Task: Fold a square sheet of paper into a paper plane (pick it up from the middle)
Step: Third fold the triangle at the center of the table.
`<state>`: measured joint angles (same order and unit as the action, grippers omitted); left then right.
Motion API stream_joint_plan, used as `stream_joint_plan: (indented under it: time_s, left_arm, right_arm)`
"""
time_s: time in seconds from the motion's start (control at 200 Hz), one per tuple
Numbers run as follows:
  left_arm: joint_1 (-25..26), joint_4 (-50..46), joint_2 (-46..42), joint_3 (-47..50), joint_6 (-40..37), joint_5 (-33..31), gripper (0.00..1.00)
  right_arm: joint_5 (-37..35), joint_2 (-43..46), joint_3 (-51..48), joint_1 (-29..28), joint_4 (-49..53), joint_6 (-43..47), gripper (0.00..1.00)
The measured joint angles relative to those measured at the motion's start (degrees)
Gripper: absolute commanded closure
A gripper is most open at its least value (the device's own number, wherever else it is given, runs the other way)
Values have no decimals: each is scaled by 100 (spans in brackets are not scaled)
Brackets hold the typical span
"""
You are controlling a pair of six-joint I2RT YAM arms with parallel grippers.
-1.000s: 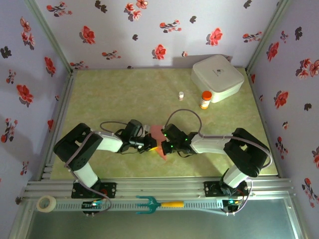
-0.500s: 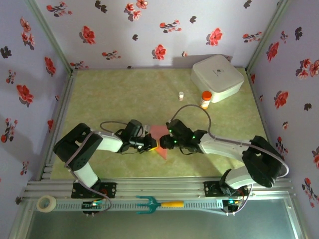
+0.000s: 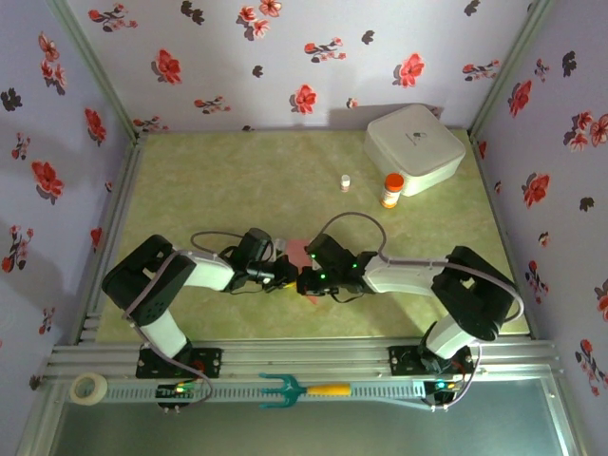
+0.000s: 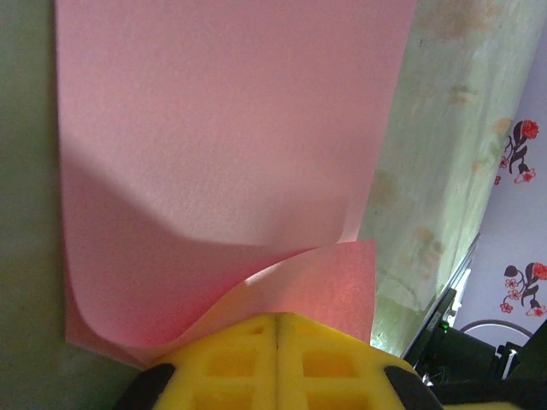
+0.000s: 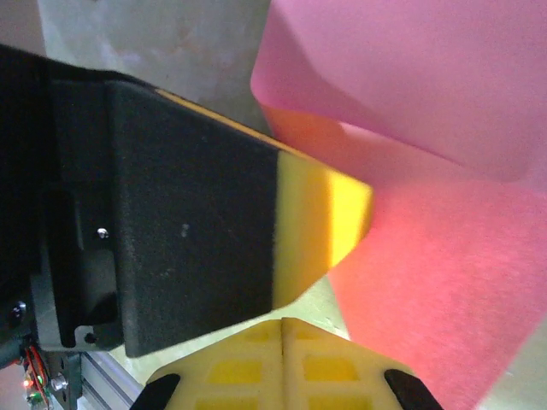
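Near the front middle of the pale green bench (image 3: 237, 180) lies the thin salmon-pink square sheet of paper (image 3: 299, 253) (image 4: 222, 128) (image 5: 427, 85), one flap curling up off the flat layer beneath; the left gripper (image 3: 288, 276) (image 4: 276, 320) has its yellow fingers (image 5: 325, 222) clamped together on that curled edge; the right gripper (image 3: 304, 281) (image 5: 283, 325) sits just beside it, fingers pressed together with nothing seen between them, the paper spreading past their tips; well apart at the far right stand a white rounded box (image 3: 414, 147), an orange-capped bottle (image 3: 391, 190) and a small white vial (image 3: 346, 182); an orange-handled teal fork (image 3: 290, 389) rests on the front rail.
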<state>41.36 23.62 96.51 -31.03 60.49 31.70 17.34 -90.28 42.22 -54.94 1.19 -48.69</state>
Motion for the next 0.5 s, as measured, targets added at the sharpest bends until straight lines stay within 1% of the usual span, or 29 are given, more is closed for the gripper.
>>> stream_joint_plan:
  time_s: [0.23, 0.5]
  left_arm:
    - [-7, -2, 0, 2, -66, -20, 100]
    - [-7, 0, 0, 2, -70, -20, 100]
  right_arm:
    - [26, -201, 173, -52, 122, 0, 99]
    - [0, -407, 79, -57, 116, -2, 98]
